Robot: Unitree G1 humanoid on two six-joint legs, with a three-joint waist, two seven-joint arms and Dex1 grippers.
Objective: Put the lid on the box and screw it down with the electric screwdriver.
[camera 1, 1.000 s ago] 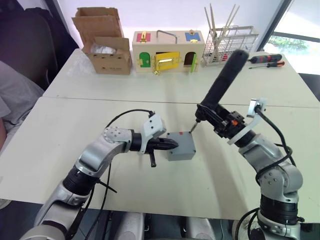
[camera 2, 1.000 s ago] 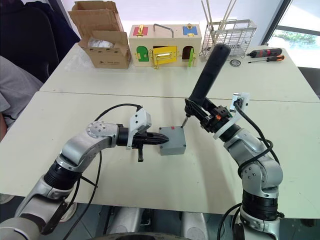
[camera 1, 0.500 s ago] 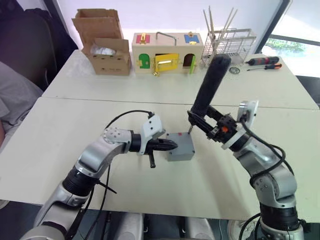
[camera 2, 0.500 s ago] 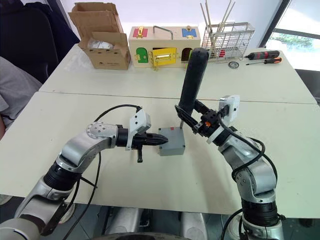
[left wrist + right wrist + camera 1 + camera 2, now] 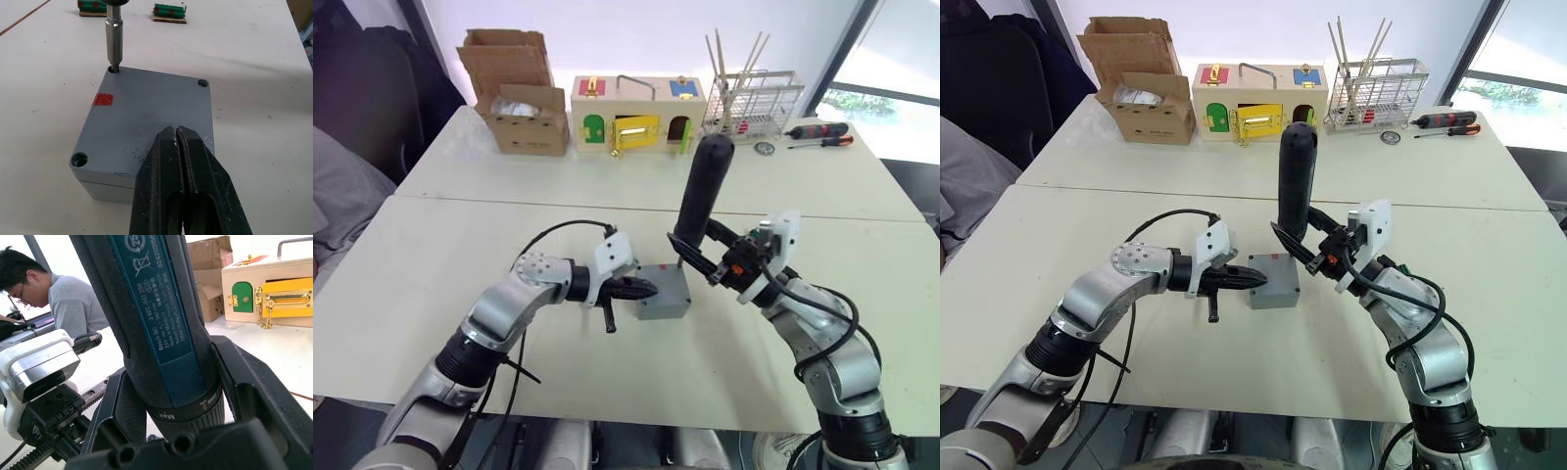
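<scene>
The grey box stands mid-table with the lid lying flat on top, a red label on its upper face. My left gripper is shut, its fingertips over the middle of the lid. My right gripper is shut on the electric screwdriver, which stands almost upright. Its metal bit sits in the lid's far corner hole. In the right wrist view the blue-black screwdriver body lies between my fingers.
At the back of the far table stand a cardboard carton, a wooden box with coloured doors and a wire rack. Two hand screwdrivers lie at the back right. A person sits to the left.
My right arm has swung the electric screwdriver from a slant to nearly upright and moved it left, so the bit now stands in the lid's corner hole. My left gripper has stayed put.
</scene>
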